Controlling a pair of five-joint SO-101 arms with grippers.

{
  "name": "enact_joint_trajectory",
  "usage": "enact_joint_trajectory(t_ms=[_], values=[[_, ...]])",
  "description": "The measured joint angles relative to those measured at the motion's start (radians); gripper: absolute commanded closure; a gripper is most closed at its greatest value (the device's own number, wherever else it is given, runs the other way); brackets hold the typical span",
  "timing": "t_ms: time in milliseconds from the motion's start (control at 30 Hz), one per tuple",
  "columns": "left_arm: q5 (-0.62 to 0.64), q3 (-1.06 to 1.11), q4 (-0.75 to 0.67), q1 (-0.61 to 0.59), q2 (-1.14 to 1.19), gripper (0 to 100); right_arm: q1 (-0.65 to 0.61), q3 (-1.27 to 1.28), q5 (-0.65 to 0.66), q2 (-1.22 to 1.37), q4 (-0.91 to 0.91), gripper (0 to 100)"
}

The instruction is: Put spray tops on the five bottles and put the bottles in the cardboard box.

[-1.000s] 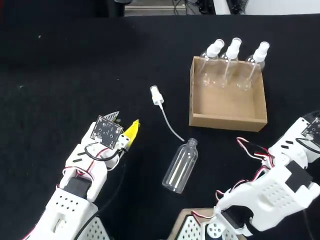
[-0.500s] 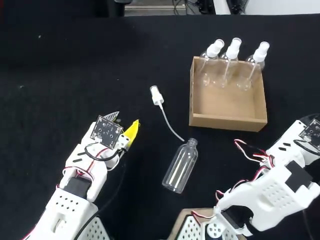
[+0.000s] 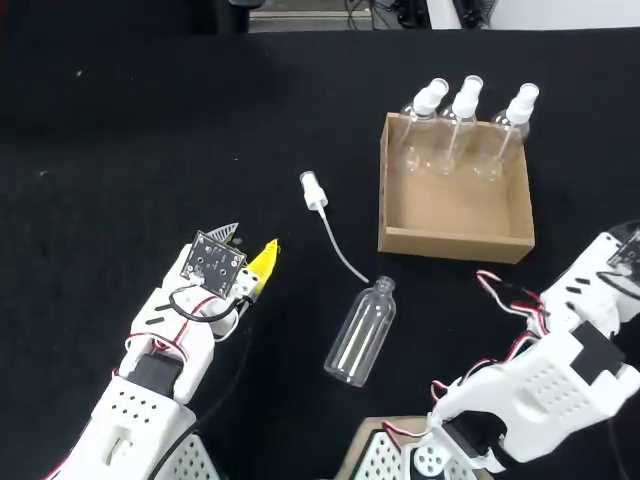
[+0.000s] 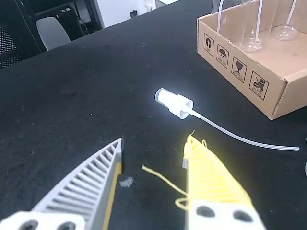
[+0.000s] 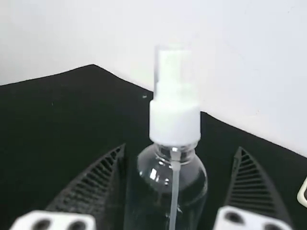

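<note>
The black counter [image 3: 150,120] carries the cardboard box [image 3: 455,243], with three capped bottles [image 3: 466,98] upright inside. The left gripper [image 4: 153,139], open and empty, has the spray top [image 4: 173,102] just ahead, its tube running toward the neck of the bare bottle [image 3: 360,335] on its side. The right gripper [image 5: 180,148], open, brackets a fourth capped bottle [image 5: 172,184] without touching.

Bright, even light from above falls on the matte black worktop [image 3: 120,130], which swallows nearly every shadow. Thin white highlights streak the lying bottle [image 3: 362,332]. The white arm shells [image 3: 140,420] look almost washed out. Behind the capped bottle [image 5: 169,182], a pale wall [image 5: 230,43] glows brightly.
</note>
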Motion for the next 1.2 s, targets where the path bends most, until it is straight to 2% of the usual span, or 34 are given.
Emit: enact_joint_trajectory(t_ms=[1200], values=[[0.000, 0.000, 0.000, 0.000, 0.000, 79, 0.000, 0.026, 0.000, 0.000, 0.003, 70.9]])
